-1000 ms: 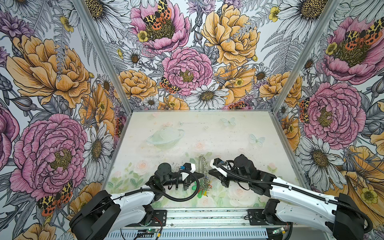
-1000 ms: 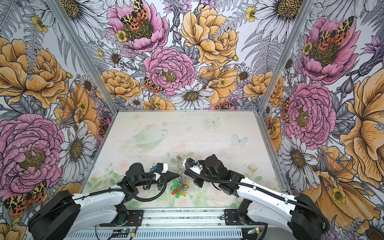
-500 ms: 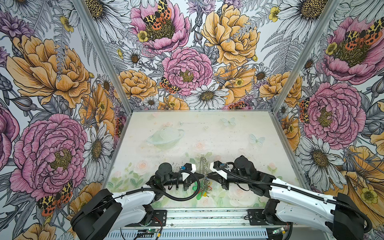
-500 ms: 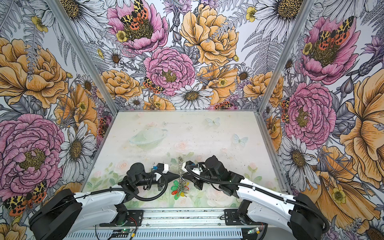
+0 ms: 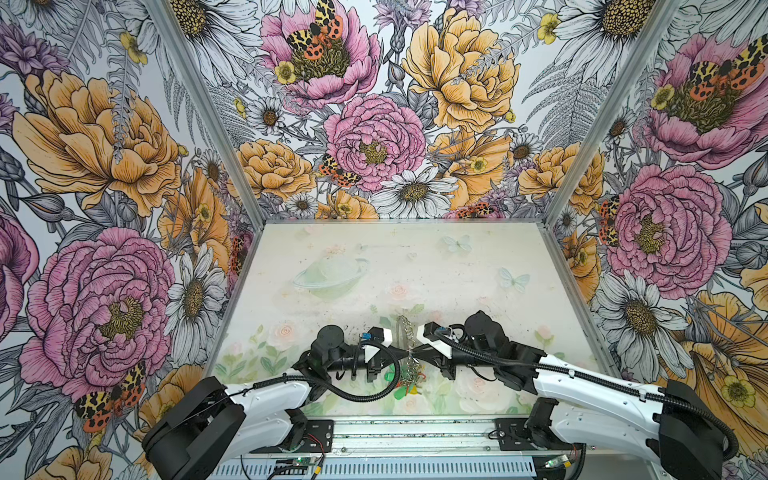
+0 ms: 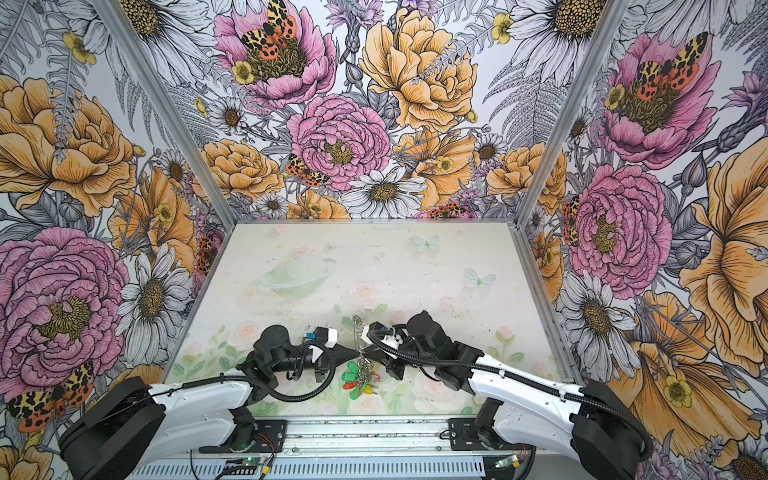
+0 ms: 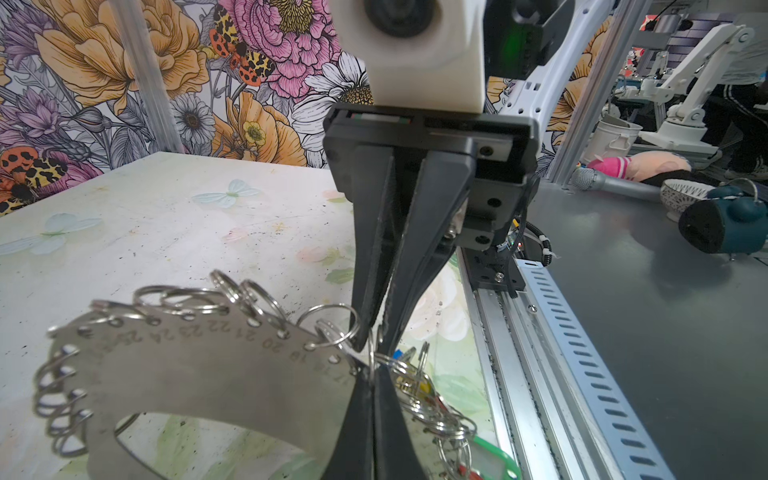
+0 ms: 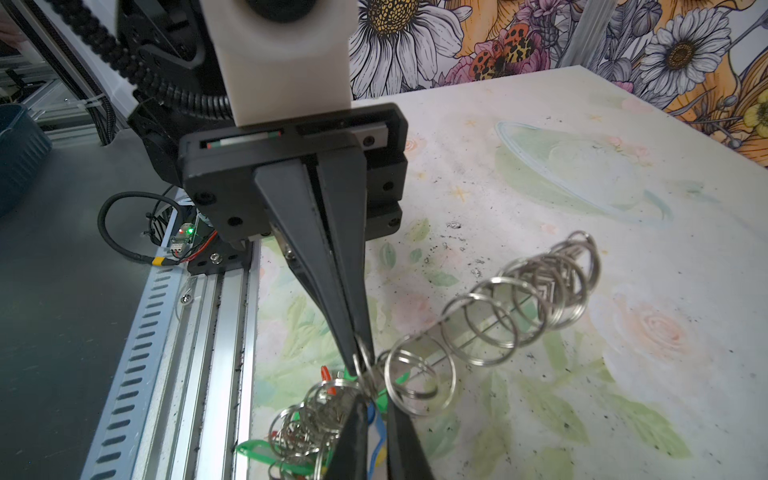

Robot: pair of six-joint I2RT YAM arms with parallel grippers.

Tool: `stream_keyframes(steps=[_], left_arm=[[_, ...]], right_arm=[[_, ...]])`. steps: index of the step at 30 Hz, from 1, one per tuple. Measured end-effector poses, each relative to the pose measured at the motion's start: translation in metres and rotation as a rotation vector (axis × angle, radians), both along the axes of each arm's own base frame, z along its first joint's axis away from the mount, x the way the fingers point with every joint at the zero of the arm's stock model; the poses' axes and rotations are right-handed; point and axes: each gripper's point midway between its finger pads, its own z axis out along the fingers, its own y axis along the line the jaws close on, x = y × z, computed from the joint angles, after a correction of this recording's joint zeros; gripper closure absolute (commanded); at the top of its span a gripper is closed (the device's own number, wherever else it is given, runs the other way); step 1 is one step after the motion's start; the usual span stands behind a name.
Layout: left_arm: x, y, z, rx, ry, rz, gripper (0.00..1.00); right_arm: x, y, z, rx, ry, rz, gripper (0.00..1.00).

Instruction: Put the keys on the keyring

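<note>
Keyring (image 7: pixel 199 374) is held on edge over the bench (image 5: pixel 415 270), left hand (image 7: pixel 372 380) clamped fully shut on its band. Right hand (image 7: pixel 371 343) meets it tip to tip from the opposite side, pinched nearly closed, and the keys (image 8: pixel 376 422) show up as a blue tag right between its fingers, just beside the keyring's edge. Bunch of green, red and yellow tags (image 6: pixel 357 384) sits right beside both tips.

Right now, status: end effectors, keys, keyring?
Left end effector shut on keyring edge. Right end effector shut, tips meeting it; keys' blue tag there, grip unclear. Bunched keys crowd the spot.
</note>
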Motion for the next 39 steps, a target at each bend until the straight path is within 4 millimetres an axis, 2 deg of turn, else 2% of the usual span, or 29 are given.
stream_keyframes(steps=[5, 16, 18, 23, 27, 32, 39], left_arm=[[-0.001, 0.000, -0.002, 0.005, 0.007, -0.005, 1.00], [-0.001, 0.000, -0.005, 0.013, 0.017, -0.009, 1.00], [-0.001, 0.000, -0.006, 0.017, 0.021, -0.009, 0.95], [0.000, -0.002, -0.004, 0.019, 0.006, -0.005, 0.75], [0.003, 0.000, 0.008, 0.000, -0.047, 0.016, 0.71], [0.004, 0.004, 0.023, -0.030, -0.103, 0.038, 0.71], [0.005, 0.002, 0.007, 0.016, -0.058, 0.030, 0.76]], right_arm=[[-0.001, 0.002, 0.002, 0.009, 0.001, 0.011, 0.89], [-0.004, 0.003, -0.004, 0.000, 0.022, 0.022, 1.00], [-0.004, 0.003, -0.005, -0.006, 0.021, 0.020, 1.00], [-0.002, -0.001, -0.008, -0.071, 0.026, -0.002, 1.00], [-0.002, -0.005, -0.005, -0.138, 0.033, -0.018, 1.00], [-0.005, -0.003, 0.005, -0.183, 0.025, -0.017, 1.00], [-0.005, -0.003, -0.003, -0.270, 0.029, -0.014, 1.00]])
